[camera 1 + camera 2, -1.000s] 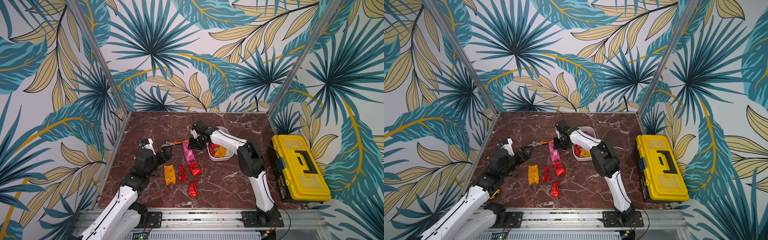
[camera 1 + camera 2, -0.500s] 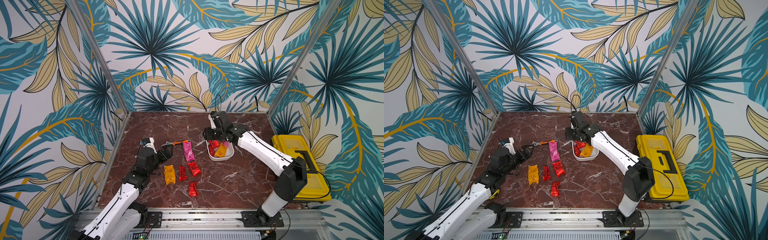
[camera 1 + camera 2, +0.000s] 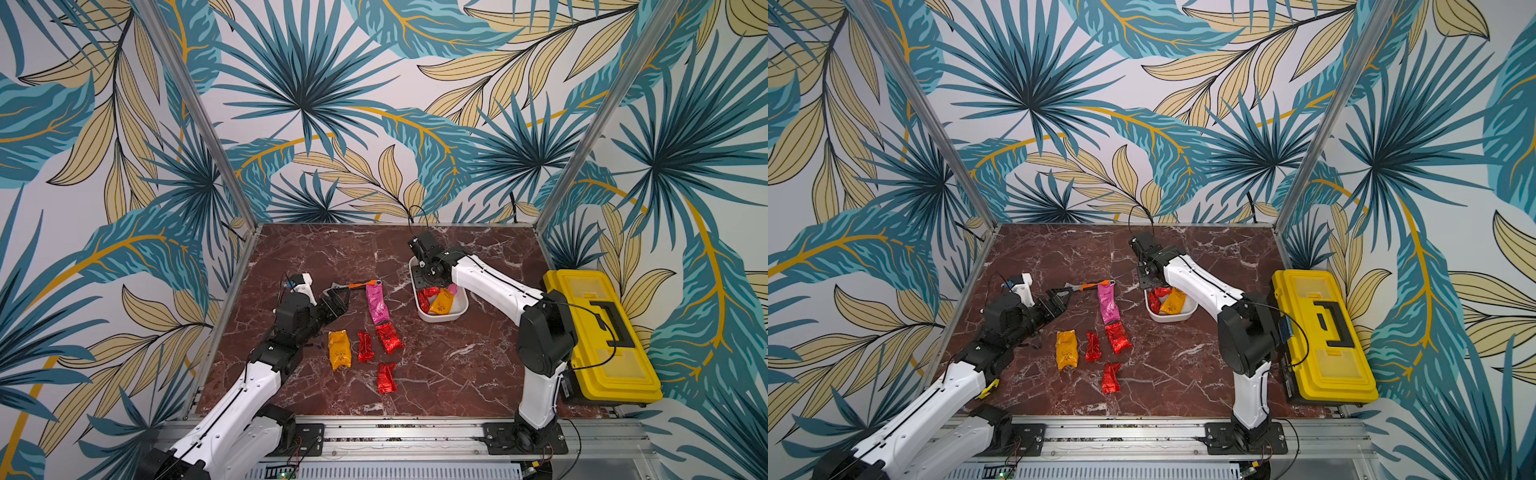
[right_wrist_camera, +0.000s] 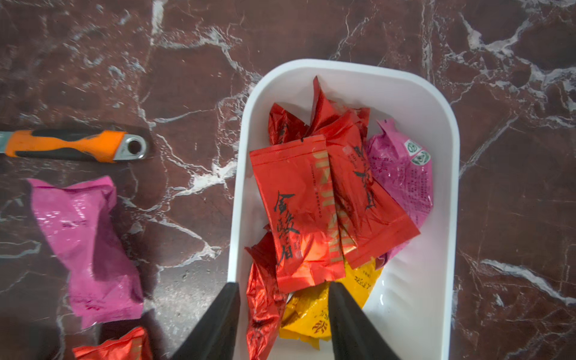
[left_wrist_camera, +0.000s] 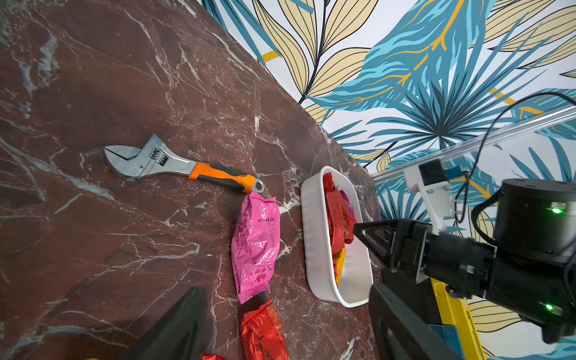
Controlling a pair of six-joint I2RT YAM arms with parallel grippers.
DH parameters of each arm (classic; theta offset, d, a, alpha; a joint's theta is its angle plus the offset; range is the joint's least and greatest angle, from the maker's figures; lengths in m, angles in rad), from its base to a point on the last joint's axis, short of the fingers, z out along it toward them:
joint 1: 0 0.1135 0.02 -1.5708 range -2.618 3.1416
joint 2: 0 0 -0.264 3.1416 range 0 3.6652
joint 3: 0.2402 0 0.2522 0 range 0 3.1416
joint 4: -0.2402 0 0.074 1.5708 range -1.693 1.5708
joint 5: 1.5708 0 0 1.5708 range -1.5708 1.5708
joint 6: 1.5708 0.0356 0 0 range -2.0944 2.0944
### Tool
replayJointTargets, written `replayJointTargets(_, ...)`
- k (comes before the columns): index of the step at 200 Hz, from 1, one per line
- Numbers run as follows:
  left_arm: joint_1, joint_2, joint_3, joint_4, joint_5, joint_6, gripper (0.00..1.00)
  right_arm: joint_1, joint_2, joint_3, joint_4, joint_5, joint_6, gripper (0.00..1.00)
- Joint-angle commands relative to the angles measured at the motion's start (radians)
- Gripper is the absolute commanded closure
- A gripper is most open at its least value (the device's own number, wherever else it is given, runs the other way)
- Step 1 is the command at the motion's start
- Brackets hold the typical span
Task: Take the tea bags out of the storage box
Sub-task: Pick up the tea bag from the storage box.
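Observation:
The storage box is a small white tub holding several red, orange-yellow and magenta tea bags; it shows in both top views. More tea bags lie on the marble to its left: a magenta one, three red ones and an orange one. My right gripper hangs open just above the bags at the box's far end, holding nothing. The left gripper is open and empty, well above the table by the wrench's head, with the magenta bag ahead of it.
An orange-handled wrench lies left of the box, touching the magenta bag's far end. A large yellow toolbox stands at the table's right edge, behind the right arm's elbow. Patterned walls close off three sides.
My right gripper moved from beside the wrench handle and magenta bag to above the box, and its jaws opened a little wider. The left arm barely moved.

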Motion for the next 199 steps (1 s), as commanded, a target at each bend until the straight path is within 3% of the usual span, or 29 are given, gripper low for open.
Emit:
replayJointTargets(1,0.005,-0.016,-0.006,-0.002,0.008,0.023,0.14,0.006,0.043,0.046,-0.055,0.057,-0.037,0.48)
replayJointTargets(78,0.005,0.003,-0.017,0.017,0.023,0.014,0.14,0.006,0.164,0.109,-0.089,0.05,-0.041,0.5)
replayJointTargets(122,0.005,0.023,-0.018,0.035,0.032,0.007,0.15,0.006,0.205,0.122,-0.099,0.078,-0.043,0.56)
replayJointTargets(171,0.005,0.025,-0.015,0.07,0.043,-0.02,0.15,0.013,0.174,0.107,-0.101,0.058,-0.044,0.84)
replayJointTargets(199,0.004,0.04,-0.012,0.087,0.062,-0.028,0.15,0.016,0.106,0.086,-0.101,0.038,-0.039,0.93)
